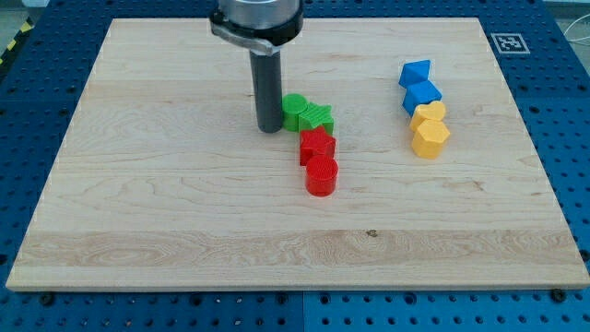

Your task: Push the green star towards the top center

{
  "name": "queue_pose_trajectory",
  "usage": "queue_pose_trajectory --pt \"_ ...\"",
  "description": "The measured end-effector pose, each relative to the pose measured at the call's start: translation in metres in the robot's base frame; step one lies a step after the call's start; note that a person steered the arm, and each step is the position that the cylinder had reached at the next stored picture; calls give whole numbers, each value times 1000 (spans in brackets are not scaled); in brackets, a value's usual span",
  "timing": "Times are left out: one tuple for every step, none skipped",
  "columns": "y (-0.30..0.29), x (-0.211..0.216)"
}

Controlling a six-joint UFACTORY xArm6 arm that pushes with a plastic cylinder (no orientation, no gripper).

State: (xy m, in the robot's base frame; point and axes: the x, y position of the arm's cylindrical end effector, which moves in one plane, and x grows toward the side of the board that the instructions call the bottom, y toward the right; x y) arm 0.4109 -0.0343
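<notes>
Blocks sit in two clusters on the wooden desk [166, 203], which rests on a blue perforated base [37, 74]. Near the middle, a green star [316, 116] lies with a green round block [294, 108] touching its left side. Just below them a red star [316, 146] touches a red cylinder [321, 174] beneath it. The dark rod comes down from the view's top, and my tip [270, 130] rests on the desk just left of the green round block, touching or nearly touching it; the green star is one block further to the view's right. The tool is a plain rod with nothing to open or shut, and it holds nothing. Toward the view's right, well apart from the middle group, a column runs downward: a blue block [415, 73], a second blue block [421, 94], a yellow block [430, 114] and a yellow hexagon [430, 138], each touching the next. A black-and-white square marker [508, 42] sits at the desk's top right corner; no readable writing shows.
</notes>
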Motion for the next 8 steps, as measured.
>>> queue_pose_trajectory --pt "0 -31" --pt "0 -46" --pt "0 -27" --pt "1 -2" --pt "13 13" --pt "31 21" --pt "56 21" --pt "74 26"
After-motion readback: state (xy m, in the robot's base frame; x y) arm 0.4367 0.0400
